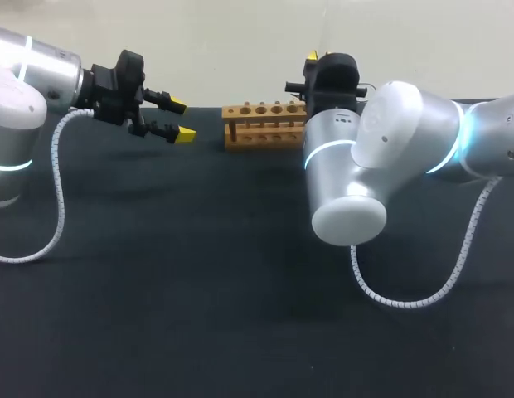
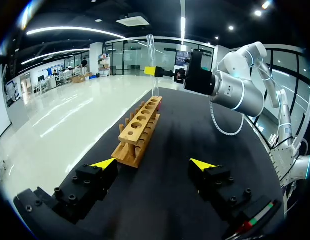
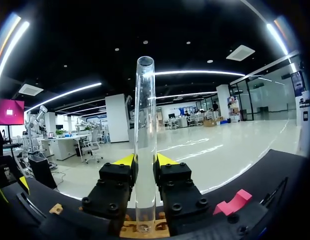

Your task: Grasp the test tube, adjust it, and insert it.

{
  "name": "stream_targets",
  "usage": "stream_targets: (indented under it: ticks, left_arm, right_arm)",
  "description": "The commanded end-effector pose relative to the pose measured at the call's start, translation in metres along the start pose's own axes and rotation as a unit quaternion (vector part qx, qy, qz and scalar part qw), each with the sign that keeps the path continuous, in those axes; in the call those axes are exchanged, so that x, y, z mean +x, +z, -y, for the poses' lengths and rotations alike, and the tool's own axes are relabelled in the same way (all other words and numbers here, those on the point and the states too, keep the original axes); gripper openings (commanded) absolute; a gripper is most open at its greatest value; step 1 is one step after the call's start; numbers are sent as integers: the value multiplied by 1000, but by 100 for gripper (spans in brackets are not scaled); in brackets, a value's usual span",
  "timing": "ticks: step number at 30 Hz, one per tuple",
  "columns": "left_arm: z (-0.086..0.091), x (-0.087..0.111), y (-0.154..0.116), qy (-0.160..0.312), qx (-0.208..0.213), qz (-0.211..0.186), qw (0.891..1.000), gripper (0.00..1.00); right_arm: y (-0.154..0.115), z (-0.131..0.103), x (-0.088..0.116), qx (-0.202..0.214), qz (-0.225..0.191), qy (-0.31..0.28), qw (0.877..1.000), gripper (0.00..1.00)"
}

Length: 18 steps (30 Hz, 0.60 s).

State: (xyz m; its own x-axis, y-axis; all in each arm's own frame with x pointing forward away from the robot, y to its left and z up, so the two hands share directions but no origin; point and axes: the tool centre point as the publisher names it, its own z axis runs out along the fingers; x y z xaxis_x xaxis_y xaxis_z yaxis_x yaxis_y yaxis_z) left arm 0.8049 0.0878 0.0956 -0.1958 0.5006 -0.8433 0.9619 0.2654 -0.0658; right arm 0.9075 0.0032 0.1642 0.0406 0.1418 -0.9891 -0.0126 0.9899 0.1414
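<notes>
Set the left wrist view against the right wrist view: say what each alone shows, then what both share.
Left wrist only: the open left end effector, the rack's full row of holes, the right arm. Right wrist only: a pink piece beside the right end effector. Both: the rack and the upright tube, gripped by the right end effector.

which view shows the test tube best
The right wrist view: the test tube stands upright, gripped by the right end effector, its lower end at the rack. The left wrist view shows it small, above the rack's far end. In the head view the right arm hides its lower part.
</notes>
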Motion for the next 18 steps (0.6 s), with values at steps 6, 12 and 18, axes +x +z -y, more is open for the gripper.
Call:
stream_targets:
  ticks: [6, 12, 18]
  left_arm:
    - [0, 1, 0, 1, -1, 1, 1000, 100]
    - [0, 1, 0, 1, -1, 1, 1000, 100]
    - [0, 1, 0, 1, -1, 1, 1000, 100]
  right_arm:
    - [8, 0, 5, -100, 6, 4, 995, 0]
    - [11, 0, 6, -98, 13, 12, 995, 0]
    - [9, 3, 9, -93, 15, 15, 995, 0]
